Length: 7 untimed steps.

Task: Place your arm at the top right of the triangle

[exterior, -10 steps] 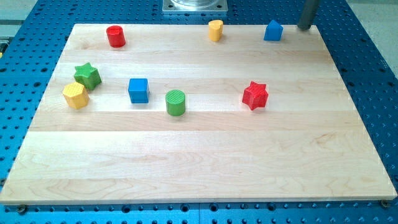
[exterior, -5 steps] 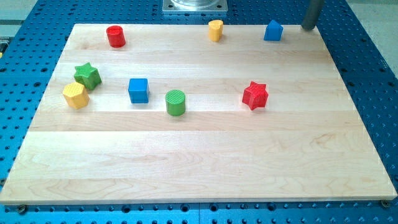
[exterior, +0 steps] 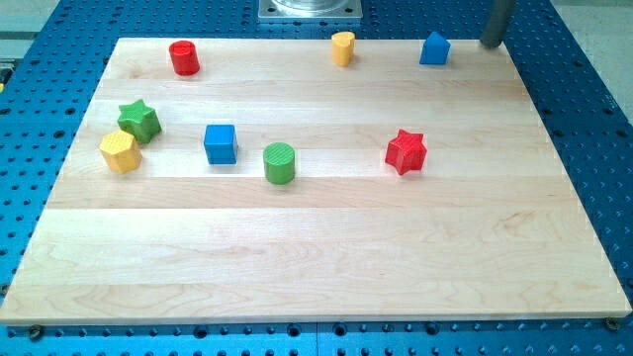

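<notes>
Rod cut off at the view's top, my tip (exterior: 492, 44) seemingly just right of blue triangle (exterior: 433, 48); no claw visible.

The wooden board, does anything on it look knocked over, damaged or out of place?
Nothing stands out. All eight blocks sit upright on the board, none touching except perhaps the green star and yellow hexagon. My tip rests at the board's top right corner, right of the blue triangle.

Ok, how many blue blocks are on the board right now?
2. The blue triangle sits near the view's top right, just left of my tip. The blue cube sits left of centre, beside the green cylinder. None appear hidden.
</notes>
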Motion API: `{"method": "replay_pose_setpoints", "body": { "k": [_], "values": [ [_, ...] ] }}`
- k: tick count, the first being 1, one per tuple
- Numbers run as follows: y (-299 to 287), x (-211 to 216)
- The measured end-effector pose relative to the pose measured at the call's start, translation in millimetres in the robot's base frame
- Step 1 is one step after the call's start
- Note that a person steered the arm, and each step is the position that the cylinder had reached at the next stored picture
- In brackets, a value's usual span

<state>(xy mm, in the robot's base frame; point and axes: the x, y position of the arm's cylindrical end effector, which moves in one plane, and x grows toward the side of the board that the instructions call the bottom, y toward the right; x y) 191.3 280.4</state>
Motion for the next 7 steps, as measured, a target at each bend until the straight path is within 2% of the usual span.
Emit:
{"method": "replay_pose_setpoints", "body": {
  "k": [7],
  "values": [
    [1.6,0.0]
  ]
}}
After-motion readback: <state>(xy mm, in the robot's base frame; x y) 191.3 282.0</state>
